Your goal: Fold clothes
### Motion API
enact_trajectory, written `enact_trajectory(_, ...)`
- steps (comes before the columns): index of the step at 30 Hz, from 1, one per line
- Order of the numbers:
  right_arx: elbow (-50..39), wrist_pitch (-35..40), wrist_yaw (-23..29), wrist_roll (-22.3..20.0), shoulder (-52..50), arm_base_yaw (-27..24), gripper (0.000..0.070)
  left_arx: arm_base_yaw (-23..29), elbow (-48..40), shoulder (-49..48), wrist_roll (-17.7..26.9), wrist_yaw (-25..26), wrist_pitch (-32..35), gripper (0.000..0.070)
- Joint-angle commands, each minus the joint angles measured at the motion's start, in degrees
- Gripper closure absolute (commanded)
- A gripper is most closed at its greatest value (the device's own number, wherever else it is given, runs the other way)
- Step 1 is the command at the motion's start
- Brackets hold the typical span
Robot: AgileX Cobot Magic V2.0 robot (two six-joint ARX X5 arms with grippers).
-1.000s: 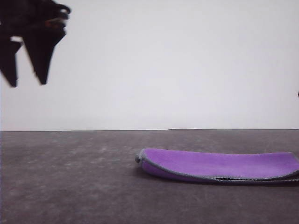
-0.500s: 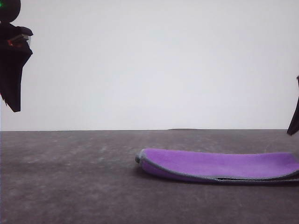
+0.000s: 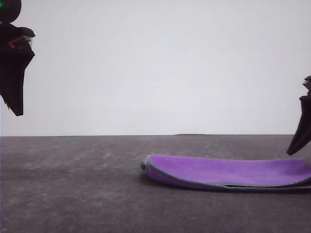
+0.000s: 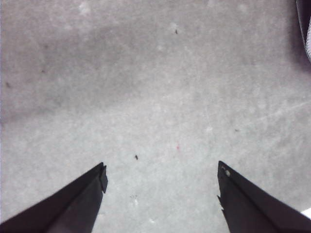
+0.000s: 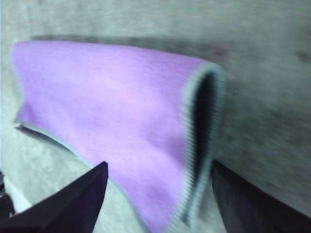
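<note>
The clothes [image 3: 228, 172] are a purple cloth with a grey hem, lying folded double on the dark table at centre right. The right wrist view shows the clothes [image 5: 116, 116] close below, the fold's mouth dark inside. My right gripper [image 5: 158, 179] hangs open just above them, its fingers straddling the near hem. One right finger [image 3: 301, 133] shows at the front view's right edge, above the cloth's right end. My left gripper [image 4: 160, 174] is open over bare table, high at the far left in the front view [image 3: 14, 73].
The grey table [image 3: 73, 194] stretches bare to the left of the cloth. A white wall [image 3: 160, 68] stands behind it. A corner of the cloth [image 4: 305, 24] shows at the edge of the left wrist view.
The left gripper swung to the far left, then stayed still. The right gripper came down into the front view at the right edge, towards the cloth's right end. The cloth has not moved.
</note>
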Motion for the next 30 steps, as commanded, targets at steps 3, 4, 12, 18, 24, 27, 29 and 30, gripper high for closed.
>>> enact_trajectory(3,0.2,0.8,-0.5,0.6,1.1,0.5,0.0449,-0.1,0.6,0.4,0.3,0.4,0.2,0.0263)
enact_trajectory(4,0.2,0.8,-0.4,0.6,1.1,0.5,0.049,-0.1,0.6,0.4,0.3,0.4,0.2,0.0263)
enact_trajectory(12,0.2,1.9,-0.2,-1.4,1.1,1.0,0.07,-0.1,0.6,0.4,0.3,0.4,0.2,0.0263)
enact_trajectory(18,0.2,7.1,-6.9,1.9,1.1,6.1,0.07,-0.1,0.6,0.4,0.2,0.4,0.2,0.0264)
enact_trajectory(24,0.2,19.1,-5.5,11.7,1.1,16.1,0.07,0.0,0.6,0.4,0.3,0.3,0.2,0.0263)
enact_trajectory(27,0.2,26.9,-2.9,17.5,1.1,21.4,0.07,-0.1,0.6,0.4,0.3,0.3,0.2,0.0263)
enact_trajectory(29,0.3,31.4,-1.8,20.8,1.3,24.5,0.07,-0.1,0.6,0.4,0.2,0.3,0.2,0.0264)
enact_trajectory(30,0.4,33.4,-1.5,22.4,1.6,25.9,0.07,-0.1,0.6,0.4,0.2,0.3,0.2,0.0264)
